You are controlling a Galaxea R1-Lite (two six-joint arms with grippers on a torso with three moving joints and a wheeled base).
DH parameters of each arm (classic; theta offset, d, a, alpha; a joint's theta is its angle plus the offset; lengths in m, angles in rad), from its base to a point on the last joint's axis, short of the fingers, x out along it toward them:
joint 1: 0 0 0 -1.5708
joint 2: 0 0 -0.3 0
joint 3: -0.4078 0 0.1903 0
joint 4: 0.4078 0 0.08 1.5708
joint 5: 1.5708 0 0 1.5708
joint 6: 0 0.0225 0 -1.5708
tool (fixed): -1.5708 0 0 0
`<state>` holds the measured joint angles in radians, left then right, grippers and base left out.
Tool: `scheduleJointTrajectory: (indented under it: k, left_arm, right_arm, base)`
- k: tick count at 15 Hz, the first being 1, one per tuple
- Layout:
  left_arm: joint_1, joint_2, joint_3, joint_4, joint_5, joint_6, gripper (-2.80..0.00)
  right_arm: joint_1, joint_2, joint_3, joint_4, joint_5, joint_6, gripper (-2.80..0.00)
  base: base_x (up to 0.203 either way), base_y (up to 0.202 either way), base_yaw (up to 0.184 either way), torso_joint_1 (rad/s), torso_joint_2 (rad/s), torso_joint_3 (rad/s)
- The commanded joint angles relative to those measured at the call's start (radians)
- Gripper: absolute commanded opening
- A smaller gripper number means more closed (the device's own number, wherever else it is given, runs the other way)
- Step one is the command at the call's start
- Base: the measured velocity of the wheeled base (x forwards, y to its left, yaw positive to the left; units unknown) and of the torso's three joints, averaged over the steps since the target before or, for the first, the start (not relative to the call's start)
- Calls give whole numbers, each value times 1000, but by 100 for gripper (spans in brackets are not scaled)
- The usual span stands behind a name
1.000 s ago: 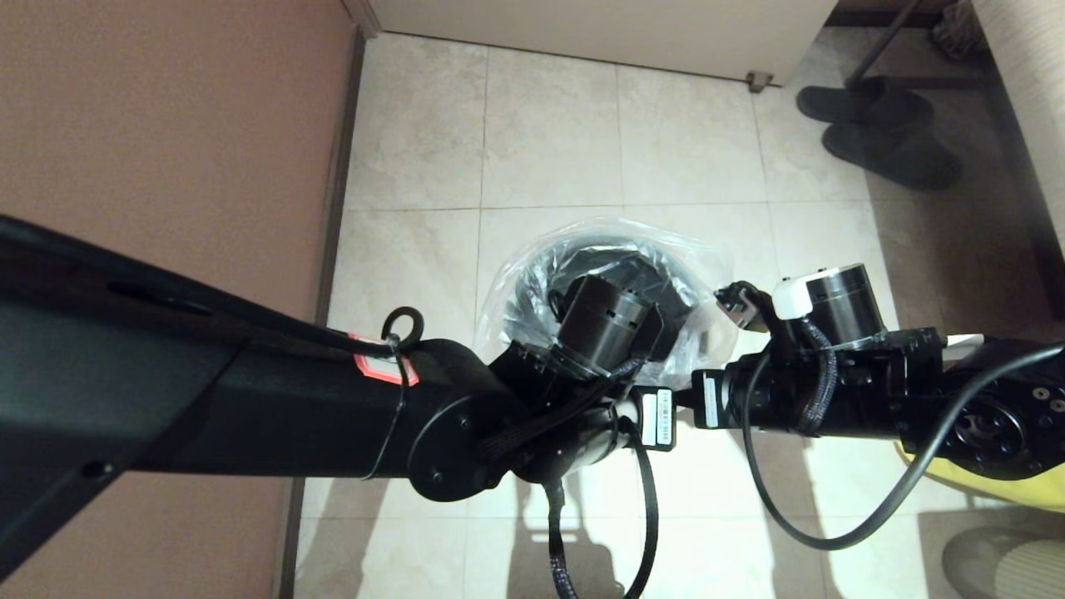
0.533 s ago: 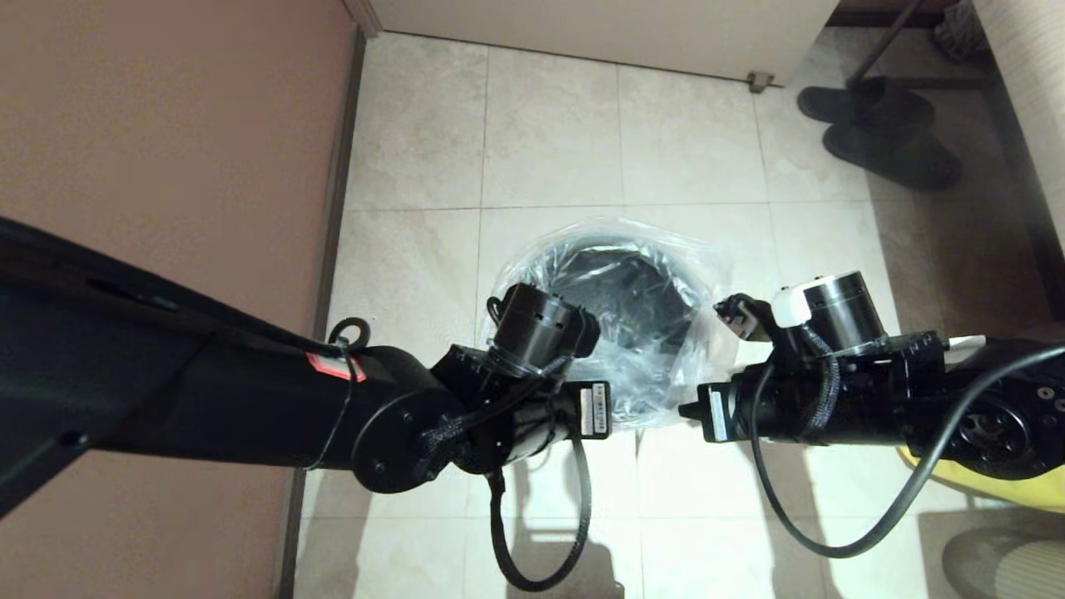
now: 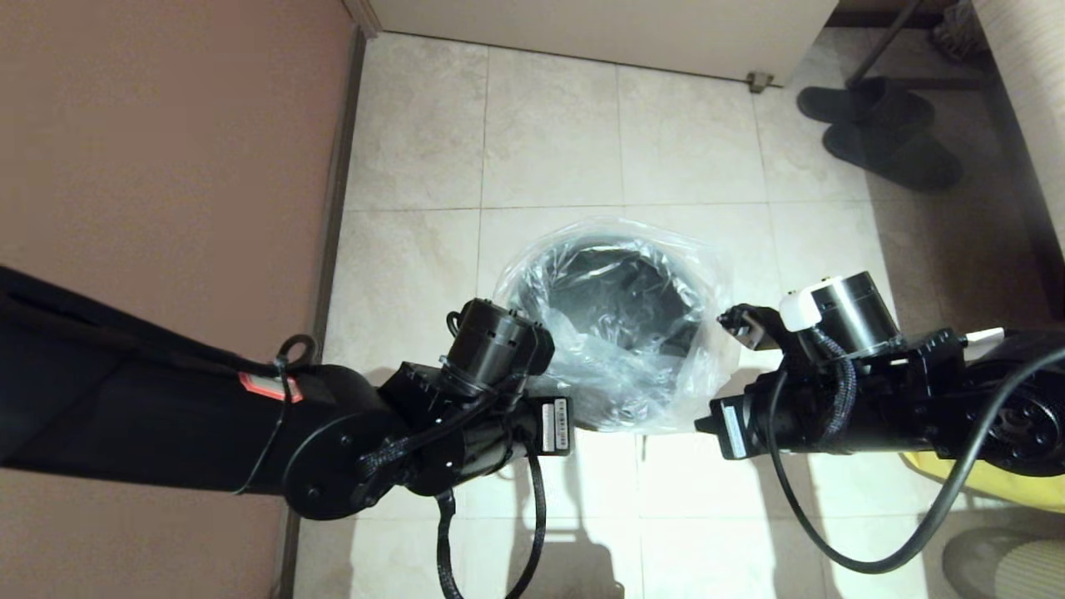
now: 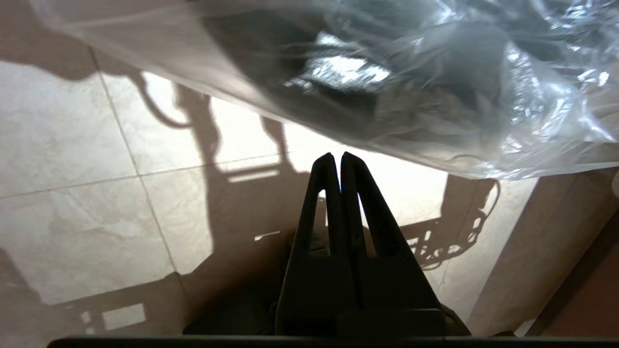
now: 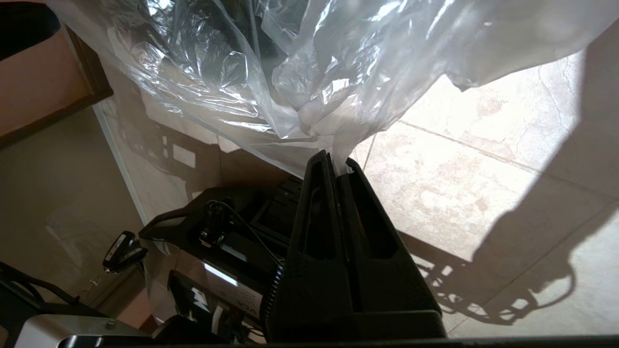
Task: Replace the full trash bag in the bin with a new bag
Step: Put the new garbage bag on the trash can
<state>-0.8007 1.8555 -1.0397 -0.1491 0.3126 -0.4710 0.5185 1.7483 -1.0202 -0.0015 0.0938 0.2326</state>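
Observation:
The bin [image 3: 616,291] stands on the tiled floor, its dark inside showing through the new bag [image 3: 666,383], which is draped loosely over its mouth and hangs down its near side. My left gripper [image 4: 337,157] is shut and empty, just short of the near left side of the bag [image 4: 532,111], with a gap between them. My right gripper [image 5: 336,162] is shut on a bunched edge of the bag [image 5: 338,63] at the bin's right side. In the head view the left fingers are hidden under the wrist, but the dark tip of the right fingers shows; the left wrist [image 3: 491,349] and the right wrist [image 3: 840,312] flank the bin.
A brown wall [image 3: 166,166] runs close along the left. A pair of dark slippers [image 3: 882,137] lies at the back right. An opaque yellow bag [image 3: 998,487] shows under my right arm. A white panel [image 3: 599,29] closes the back.
My left arm has drawn back from over the bin's mouth, toward the left and toward me. The bin's opening now shows. My right arm has shifted slightly nearer, still holding the bag.

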Motion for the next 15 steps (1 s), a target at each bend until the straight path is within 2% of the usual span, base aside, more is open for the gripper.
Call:
scheduleJointTrajectory:
  k: [1, 10, 15]
  left_arm:
    - [6, -5, 13, -1, 1, -3, -280]
    - [17, 6, 82, -50, -1, -4, -280]
    - [25, -59, 95, -58, 0, -22, -280]
  right_arm:
    - [0, 34, -1, 2, 0, -6, -280]
    - [-5, 171, -4, -17, -3, -11, -280]
    - [-20, 275, 5, -158, -2, 1, -280]
  base:
    - [0, 0, 0, 0, 0, 0]
    - [0, 0, 0, 0, 0, 0]
    - [0, 0, 0, 0, 0, 0]
